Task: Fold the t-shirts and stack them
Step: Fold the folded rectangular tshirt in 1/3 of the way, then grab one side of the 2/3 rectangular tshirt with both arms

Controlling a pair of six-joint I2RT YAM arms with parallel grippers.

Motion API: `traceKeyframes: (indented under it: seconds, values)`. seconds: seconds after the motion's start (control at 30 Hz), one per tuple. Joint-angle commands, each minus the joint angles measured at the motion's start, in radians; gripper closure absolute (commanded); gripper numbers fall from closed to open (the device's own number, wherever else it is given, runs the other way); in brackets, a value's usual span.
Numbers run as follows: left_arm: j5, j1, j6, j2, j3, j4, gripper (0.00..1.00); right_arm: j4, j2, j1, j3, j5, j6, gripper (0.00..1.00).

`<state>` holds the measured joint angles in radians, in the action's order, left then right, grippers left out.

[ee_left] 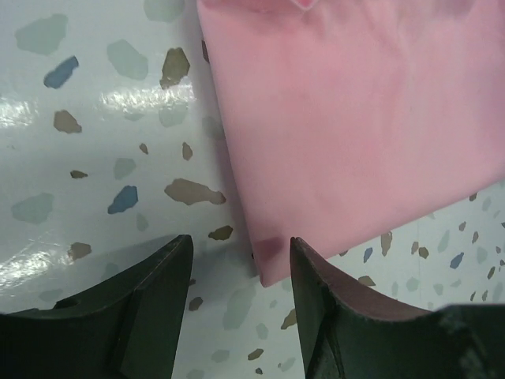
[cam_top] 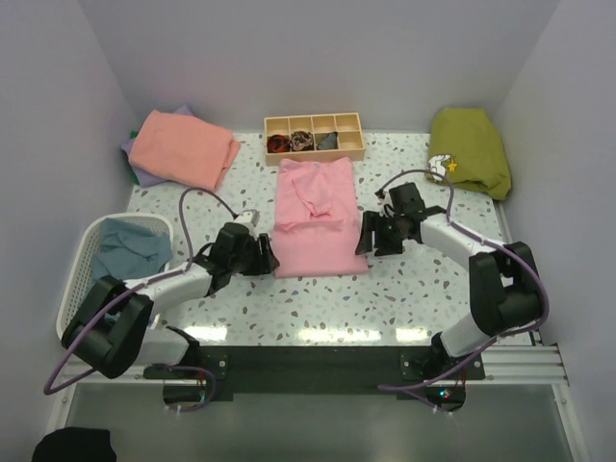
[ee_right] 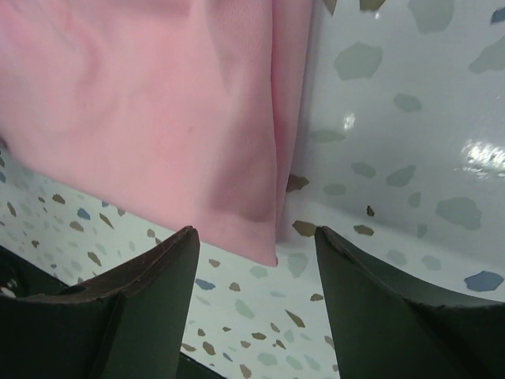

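From above, a pink t-shirt (cam_top: 313,217) lies flat mid-table. Its sides are turned in to make a long rectangle, so the fold looks only partly done. At the far left a folded salmon-coral t-shirt (cam_top: 183,147) rests on a lavender t-shirt (cam_top: 133,162), which looks like the start of a stack. A teal-blue t-shirt (cam_top: 130,248) sits crumpled in the white basket (cam_top: 79,279) at the near left, not yet folded. An olive-green garment (cam_top: 470,149) lies far right. The left gripper (cam_top: 265,255) and right gripper (cam_top: 366,234) flank the pink shirt's near edge.

The left wrist view shows the left gripper (ee_left: 241,243) with its fingers moderately apart. The near-left corner of the pink t-shirt (ee_left: 355,118) lies between them, ungripped.

The right wrist view shows the right gripper (ee_right: 256,233) likewise spread around the near-right corner of the pink t-shirt (ee_right: 158,103), holding nothing. What is probably left is the crosswise fold, stacking, then the basket shirt.
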<state>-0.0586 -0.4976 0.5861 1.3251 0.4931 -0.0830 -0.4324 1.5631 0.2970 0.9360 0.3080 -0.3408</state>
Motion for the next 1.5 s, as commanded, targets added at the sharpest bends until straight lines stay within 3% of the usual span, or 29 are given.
traceKeyframes:
  seconds: [0.0,0.5,0.63,0.73,0.83,0.9,0.97,1.2,1.47]
  values:
    - [-0.112,0.004,0.06,-0.043,-0.059,-0.144,0.43,0.069,-0.048,0.001,-0.071,0.094,-0.033,0.35]
    - [-0.207,0.002,0.11,0.12,-0.168,-0.419,0.44,0.254,0.074,0.001,-0.194,0.183,-0.093,0.38]
    - [-0.21,-0.001,0.115,0.135,-0.188,-0.425,0.46,0.27,0.1,0.001,-0.197,0.189,-0.096,0.44]
    - [-0.199,-0.002,0.11,0.134,-0.197,-0.417,0.52,0.288,0.117,0.002,-0.2,0.194,-0.096,0.59]
    - [-0.188,-0.004,0.106,0.146,-0.189,-0.406,0.71,0.331,0.129,0.001,-0.218,0.218,-0.105,0.81]
    - [-0.185,-0.009,0.101,0.149,-0.18,-0.386,0.99,0.363,0.132,0.002,-0.236,0.235,-0.118,0.94]
    - [-0.169,-0.018,0.098,0.129,-0.168,-0.351,1.0,0.374,0.118,0.002,-0.252,0.249,-0.124,1.0]
    - [-0.07,-0.14,0.113,-0.001,-0.143,-0.155,1.0,0.302,-0.047,0.002,-0.35,0.264,-0.112,1.0]
    - [-0.053,-0.239,0.199,-0.223,-0.221,-0.008,1.0,0.108,-0.447,0.005,-0.479,0.255,-0.124,1.0]
